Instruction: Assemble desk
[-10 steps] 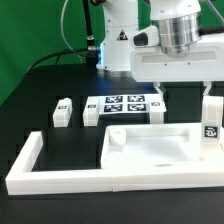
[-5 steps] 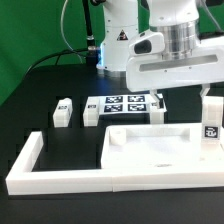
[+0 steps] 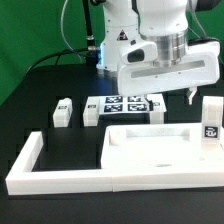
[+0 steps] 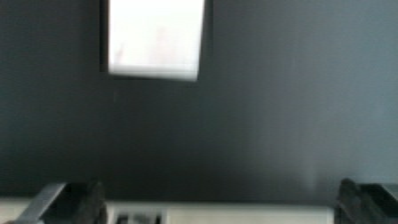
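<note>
The white desk top [image 3: 160, 150] lies rim up on the black table at the front, inside the white border bars. One tagged white leg [image 3: 211, 119] stands upright at the exterior view's right. Two more legs [image 3: 64, 112] [image 3: 90, 113] sit left of the marker board. My gripper [image 3: 160, 92] hangs over the back of the table just right of the marker board. It points almost straight down, open and empty. In the wrist view the gripper [image 4: 214, 200] shows both fingers [image 4: 64, 200] wide apart over dark table. A blurred white block [image 4: 157, 40] lies ahead, and a blurred white shape [image 4: 231, 214] lies between the fingers.
The marker board [image 3: 118, 103] lies flat behind the desk top. Long white border bars [image 3: 45, 170] form an L along the front and the exterior view's left. The robot base [image 3: 115, 45] stands at the back. A green wall is at the far left.
My gripper has swung from above the upright right leg toward the exterior view's left and turned about the vertical. It stays open and empty. The parts have not moved.
</note>
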